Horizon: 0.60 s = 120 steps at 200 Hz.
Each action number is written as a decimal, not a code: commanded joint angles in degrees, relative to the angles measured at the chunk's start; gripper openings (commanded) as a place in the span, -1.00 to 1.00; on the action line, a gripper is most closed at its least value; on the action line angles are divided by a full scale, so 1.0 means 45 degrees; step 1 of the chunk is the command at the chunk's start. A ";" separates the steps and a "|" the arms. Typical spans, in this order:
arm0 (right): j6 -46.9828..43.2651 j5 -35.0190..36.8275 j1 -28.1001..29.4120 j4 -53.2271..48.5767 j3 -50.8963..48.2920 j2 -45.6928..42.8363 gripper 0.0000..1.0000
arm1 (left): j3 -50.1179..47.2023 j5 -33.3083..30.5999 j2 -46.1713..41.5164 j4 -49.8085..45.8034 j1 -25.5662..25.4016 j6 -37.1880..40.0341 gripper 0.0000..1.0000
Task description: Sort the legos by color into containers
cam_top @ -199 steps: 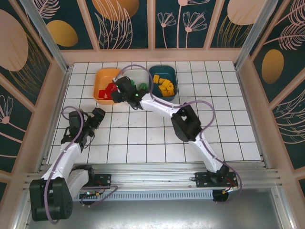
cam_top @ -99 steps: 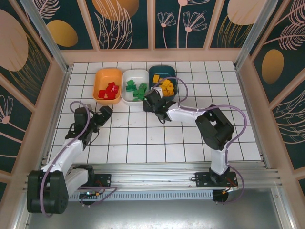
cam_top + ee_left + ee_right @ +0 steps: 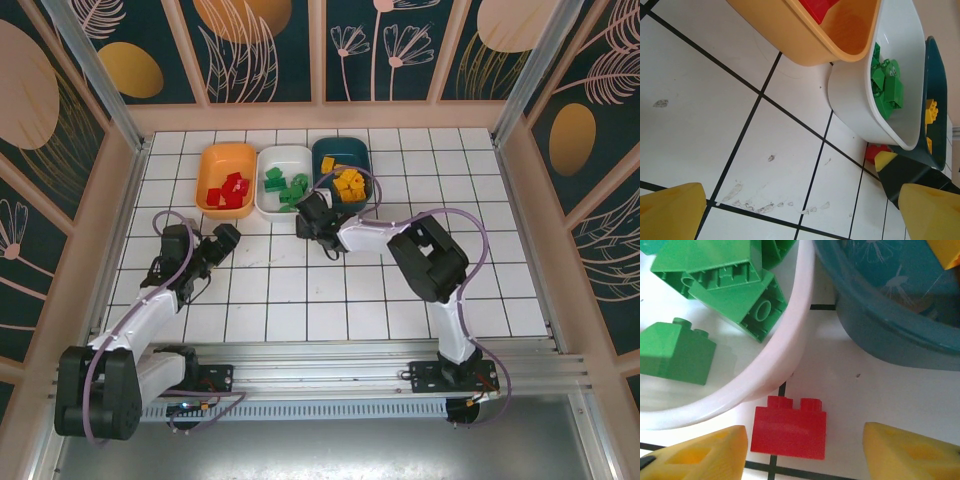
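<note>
Since the earlier frames the right arm has swung away from above the orange and white trays, and its right gripper (image 3: 310, 212) has come down to the table at the near edge of the row of containers. The left arm has shifted only slightly on its side of the white tiled table (image 3: 300, 290).

The right wrist view shows a small red plastic lego brick (image 3: 788, 434) lying on the table, studs toward the trays. It sits just in front of the rim of the white rounded-rectangle plastic tray (image 3: 785, 375) and near the corner of the dark teal plastic tray (image 3: 890, 330). The right gripper's yellow fingertips (image 3: 705, 455) stand on either side of this brick with a gap at each side, so the jaws are parted around it and not touching it.

The three trays sit side by side at the far end of the table. The orange plastic tray (image 3: 215, 160) is on the left and holds red bricks (image 3: 230, 190). The white tray in the middle holds green bricks (image 3: 288, 187). The teal tray on the right holds yellow-orange bricks (image 3: 347, 182).

The left gripper (image 3: 228, 236) hovers over bare tiles near the orange tray. Its yellow fingers (image 3: 670, 212) are spread wide with nothing between them.
</note>
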 commanded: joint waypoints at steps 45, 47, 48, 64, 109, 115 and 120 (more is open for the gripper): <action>0.0048 0.0307 0.0003 0.0973 -0.0124 0.0269 -0.34 | 0.0368 0.0048 0.0691 0.0346 -0.0038 0.0292 0.97; 0.0031 0.0321 0.0031 0.1024 -0.0192 0.0192 -0.36 | 0.0372 0.0039 0.0694 0.0325 -0.0038 0.0309 0.97; 0.0018 0.0323 0.0029 0.1049 -0.0233 0.0172 -0.37 | 0.0383 0.0034 0.0695 0.0325 -0.0038 0.0309 0.97; -0.0125 0.0507 0.0194 0.1408 -0.0874 -0.0438 -0.44 | 0.0442 -0.0161 0.0718 0.0194 -0.0042 0.0383 0.97; -0.0419 0.0660 0.1013 0.1693 -0.2225 -0.3015 -0.49 | 0.0330 -0.3234 -0.0455 -0.1007 -0.0018 -0.0649 0.97; -0.0451 0.0374 0.1088 0.1754 -0.2147 -0.3172 -0.49 | 0.0198 -0.3899 -0.0842 -0.1220 -0.0018 -0.1017 0.97; -0.0480 0.0123 0.1145 0.1759 -0.1952 -0.3213 -0.49 | 0.0071 -0.4412 -0.1148 -0.1380 -0.0017 -0.1343 0.97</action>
